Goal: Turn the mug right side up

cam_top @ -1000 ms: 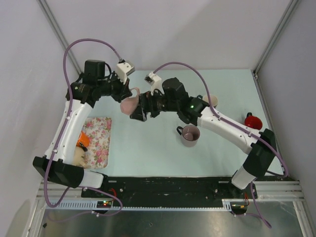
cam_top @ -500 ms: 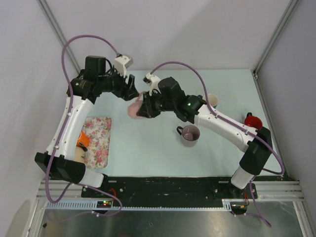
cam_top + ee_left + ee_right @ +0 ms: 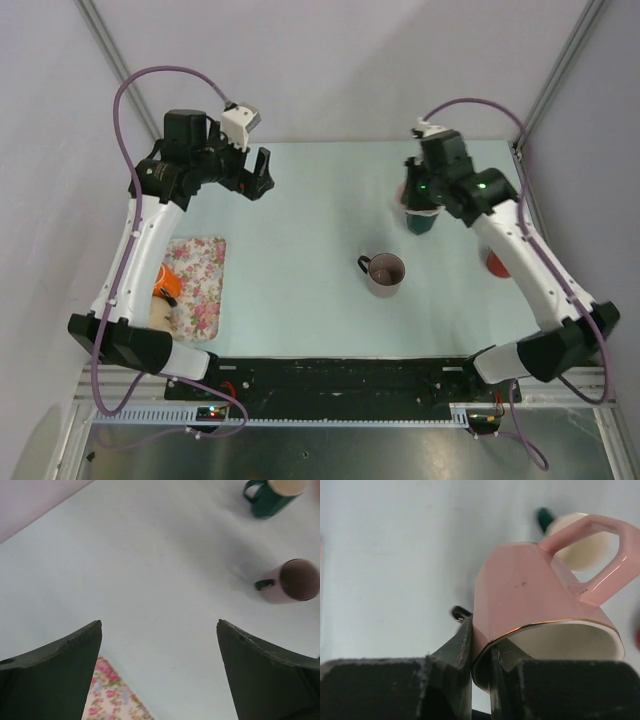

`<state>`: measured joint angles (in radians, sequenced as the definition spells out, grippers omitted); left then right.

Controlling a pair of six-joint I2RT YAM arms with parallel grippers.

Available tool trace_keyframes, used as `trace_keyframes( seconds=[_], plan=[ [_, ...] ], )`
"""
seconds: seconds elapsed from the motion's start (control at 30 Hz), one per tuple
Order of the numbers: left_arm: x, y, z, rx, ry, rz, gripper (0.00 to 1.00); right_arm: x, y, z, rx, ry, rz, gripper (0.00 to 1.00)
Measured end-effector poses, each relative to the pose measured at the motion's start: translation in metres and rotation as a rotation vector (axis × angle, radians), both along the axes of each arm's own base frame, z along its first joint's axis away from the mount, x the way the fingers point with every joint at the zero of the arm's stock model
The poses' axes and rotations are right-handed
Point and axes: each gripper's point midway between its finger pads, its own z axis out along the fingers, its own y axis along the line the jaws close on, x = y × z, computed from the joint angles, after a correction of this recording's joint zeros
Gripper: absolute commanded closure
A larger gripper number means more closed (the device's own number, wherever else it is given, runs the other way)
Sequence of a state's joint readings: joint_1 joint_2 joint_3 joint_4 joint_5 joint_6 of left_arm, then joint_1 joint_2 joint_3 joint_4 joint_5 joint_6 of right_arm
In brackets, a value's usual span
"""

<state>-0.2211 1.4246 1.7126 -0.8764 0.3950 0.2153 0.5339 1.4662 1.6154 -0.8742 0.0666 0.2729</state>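
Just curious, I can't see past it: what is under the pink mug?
A dark green mug with a cream inside stands on the table below the pink mug, which the right hand grips by its rim. The pink mug covers most of it.

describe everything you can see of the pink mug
The pink mug looks like glossy ceramic, with a faceted body, an angular handle, a thin gold line at the rim and a pale inside. The right gripper holds it off the table, pinching the wall at the rim, one finger inside and one outside. It is tilted, mouth towards the wrist camera, over the far right of the table, near a green mug.
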Motion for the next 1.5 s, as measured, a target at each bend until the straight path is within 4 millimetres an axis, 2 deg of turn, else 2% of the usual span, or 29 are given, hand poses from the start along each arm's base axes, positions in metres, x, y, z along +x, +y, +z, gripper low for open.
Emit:
trace_keyframes(
  seconds=[0.1,0.2,0.3,0.4,0.53,0.77,1.03,1.13,1.2,1.4,1.5],
  plan=[
    [0.006,0.011,-0.006,0.069,-0.023,0.023,0.00,-0.005,-0.055,0.015,-0.047,-0.025,-0.136,1.00],
    [0.007,0.016,-0.011,0.059,-0.012,0.021,0.00,-0.016,-0.094,0.012,-0.092,-0.015,-0.236,1.00],
    [0.008,0.017,-0.006,-0.068,0.029,0.017,0.00,-0.035,-0.123,-0.015,-0.142,0.067,-0.298,1.00],
    [0.013,0.022,0.001,-0.193,0.065,0.036,0.00,-0.057,-0.135,-0.053,-0.180,0.190,-0.321,1.00],
    [0.014,0.018,-0.004,-0.246,0.091,0.026,0.00,-0.082,-0.134,-0.098,-0.194,0.339,-0.309,1.00],
    [0.011,0.017,-0.033,-0.243,0.151,0.029,0.00,-0.103,-0.126,-0.145,-0.178,0.454,-0.298,1.00],
    [0.007,0.018,-0.034,-0.231,0.127,0.019,0.00,-0.102,-0.113,-0.191,-0.167,0.507,-0.281,1.00],
    [0.005,0.019,-0.033,-0.223,0.113,0.013,0.00,-0.096,-0.110,-0.195,-0.157,0.503,-0.282,1.00],
    [0.003,0.019,-0.034,-0.215,0.107,0.008,0.00,-0.092,-0.109,-0.197,-0.151,0.499,-0.281,0.94],
    [0.000,0.021,-0.043,-0.189,0.105,-0.006,0.00,-0.087,-0.106,-0.199,-0.143,0.494,-0.275,0.59],
    [-0.001,0.023,-0.048,-0.158,0.093,-0.012,0.00,-0.087,-0.107,-0.199,-0.142,0.491,-0.278,0.47]
  ],
)
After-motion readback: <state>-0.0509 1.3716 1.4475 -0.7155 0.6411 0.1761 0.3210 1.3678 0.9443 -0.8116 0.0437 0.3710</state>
